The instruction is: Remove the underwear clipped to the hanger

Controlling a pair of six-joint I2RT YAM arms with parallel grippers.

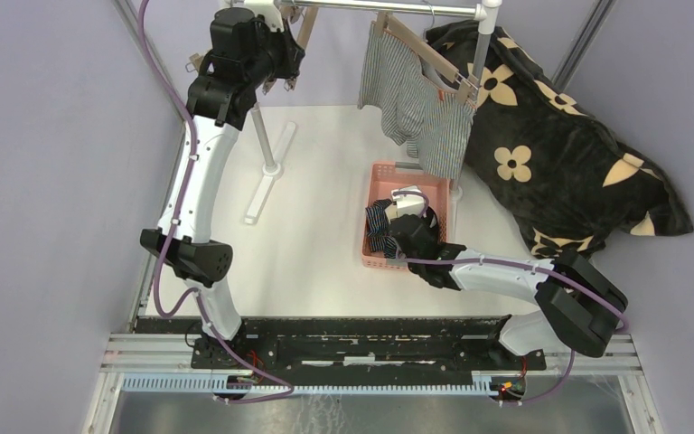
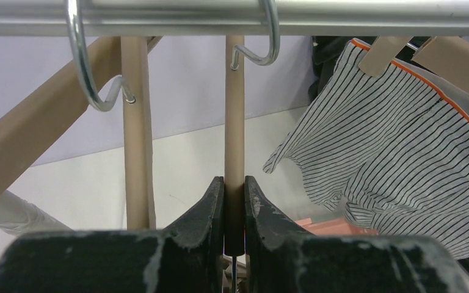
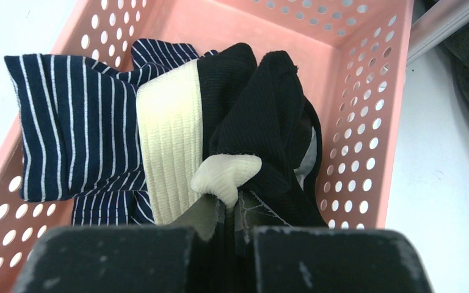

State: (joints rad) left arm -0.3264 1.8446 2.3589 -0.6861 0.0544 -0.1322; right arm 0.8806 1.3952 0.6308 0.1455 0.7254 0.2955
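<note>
A hanger [image 2: 234, 110] is pinched by the left gripper [image 2: 234, 189]; the black pair [image 3: 262, 116] is pinched in the basket [image 3: 366, 91] by the right gripper [image 3: 231, 210], beside the navy pair [image 3: 73, 140].

Place: a robot test cell in a lab, not a home.
Enclosure: plain lilac wall panels [image 1: 36, 181] close in a white table [image 1: 325, 181], with bare metal posts [image 1: 589, 32] at the back corners.
Rig: a left arm [image 1: 201, 163] and a right arm [image 1: 497, 276] are bolted to a scuffed black base plate [image 1: 352, 339] on aluminium rails [image 1: 145, 348]. Purple cables [image 1: 506, 263] run exposed along the arms.
Props: the only household things are a small steel clothes rail [image 2: 342, 18], wooden hangers [image 2: 235, 110], a pink perforated basket [image 3: 366, 91], clothes and a flower-print cushion [image 1: 560, 154].
</note>
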